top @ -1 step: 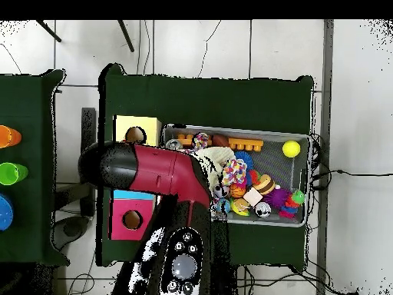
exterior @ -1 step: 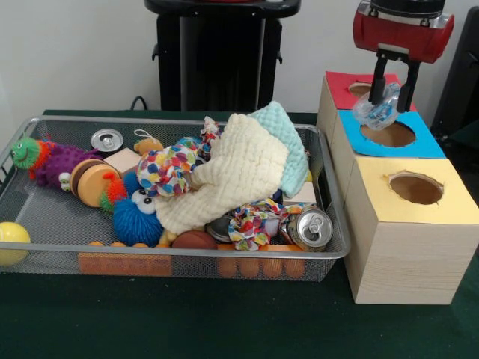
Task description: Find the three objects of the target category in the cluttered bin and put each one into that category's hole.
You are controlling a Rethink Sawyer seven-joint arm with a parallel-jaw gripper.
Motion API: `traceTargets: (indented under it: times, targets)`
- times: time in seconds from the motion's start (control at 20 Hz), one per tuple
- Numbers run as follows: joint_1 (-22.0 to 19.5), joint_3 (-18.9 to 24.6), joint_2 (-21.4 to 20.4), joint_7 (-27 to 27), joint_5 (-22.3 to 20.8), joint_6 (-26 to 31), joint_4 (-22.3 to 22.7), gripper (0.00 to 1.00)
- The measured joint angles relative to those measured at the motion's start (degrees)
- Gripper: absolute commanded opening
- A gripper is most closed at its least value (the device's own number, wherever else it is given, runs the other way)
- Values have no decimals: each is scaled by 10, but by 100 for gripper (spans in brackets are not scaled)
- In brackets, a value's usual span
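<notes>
Gripper [exterior @ -1 step: 392,90] clamped on crumpled clear plastic bottle [exterior @ -1 step: 376,111], hanging above blue box's hole [exterior @ -1 step: 389,134]

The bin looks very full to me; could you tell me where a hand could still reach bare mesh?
Bare mesh shows at the bin's near-left corner, between the yellow ball and the blue fuzzy toy. From the cream cloth rightward to the soda can, everything is piled up.

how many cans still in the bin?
2 visible. One can lies at the bin's front right corner, top toward the camera. The other can is at the back left, beside the purple caterpillar. More may hide under the cream cloth.
</notes>
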Motion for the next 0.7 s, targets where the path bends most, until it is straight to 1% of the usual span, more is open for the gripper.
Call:
traceTargets:
  times: [0.45,0.7]
  targets:
    - [19,0,2,0,10,-3,12,0]
    - [21,1,8,0,14,-28,28,0]
